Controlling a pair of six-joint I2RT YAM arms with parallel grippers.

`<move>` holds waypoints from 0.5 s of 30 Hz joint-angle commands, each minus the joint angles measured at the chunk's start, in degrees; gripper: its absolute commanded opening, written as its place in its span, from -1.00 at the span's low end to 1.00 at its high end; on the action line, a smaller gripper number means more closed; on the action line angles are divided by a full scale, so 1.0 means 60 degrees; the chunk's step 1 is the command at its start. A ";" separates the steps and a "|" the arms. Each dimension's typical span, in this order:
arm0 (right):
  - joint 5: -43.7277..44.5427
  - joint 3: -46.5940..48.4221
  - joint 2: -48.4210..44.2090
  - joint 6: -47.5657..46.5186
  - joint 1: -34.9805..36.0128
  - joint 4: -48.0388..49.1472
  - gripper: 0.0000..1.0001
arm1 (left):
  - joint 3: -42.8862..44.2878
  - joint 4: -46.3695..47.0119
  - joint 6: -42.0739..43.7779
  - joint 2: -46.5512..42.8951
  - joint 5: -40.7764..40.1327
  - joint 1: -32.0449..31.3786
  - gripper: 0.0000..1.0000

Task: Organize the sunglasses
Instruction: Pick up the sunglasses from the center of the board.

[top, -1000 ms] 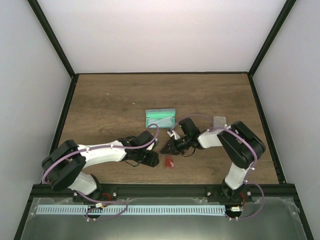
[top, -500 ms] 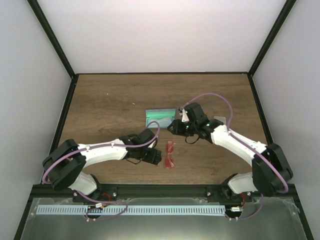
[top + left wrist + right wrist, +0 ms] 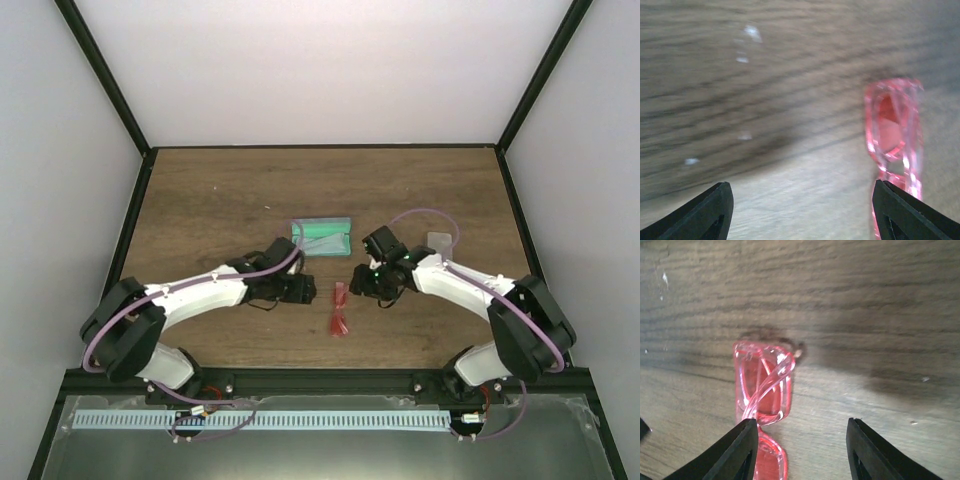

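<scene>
One pair of sunglasses [image 3: 340,308], translucent pink-red and folded, lies flat on the wooden table between the two arms. My left gripper [image 3: 306,291] hovers just to its left, open and holding nothing. In the left wrist view the sunglasses [image 3: 892,125] lie beside the right fingertip [image 3: 912,215], with the left gripper [image 3: 802,220] over bare wood. My right gripper [image 3: 359,283] sits just right of the pair, also open. In the right wrist view the sunglasses [image 3: 762,385] reach under the left fingertip [image 3: 732,452], outside the gap of the right gripper [image 3: 802,450].
An open case with a green lining [image 3: 322,237] lies behind the sunglasses, near the table's middle. A pale square cloth [image 3: 440,241] rests to its right, partly under the right arm's cable. Black frame posts border the table.
The right gripper opened, swung back toward the case, then came forward beside the sunglasses, which lie folded on the wood. The left gripper opened wider and drew back.
</scene>
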 commanded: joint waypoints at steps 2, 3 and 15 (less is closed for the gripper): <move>0.0239 0.0780 0.0455 0.0389 0.0950 -0.0314 0.01 | -0.0625 0.0002 -0.0527 -0.0791 0.0433 0.1252 0.57; 0.0272 0.0910 0.0618 0.0427 0.1145 -0.0370 0.01 | -0.0707 -0.0047 -0.0527 -0.0921 0.0454 0.1456 0.57; 0.0762 0.2103 0.2228 0.0540 0.2003 -0.0862 -0.28 | -0.1612 -0.0295 -0.0361 -0.1902 0.0576 0.2232 0.58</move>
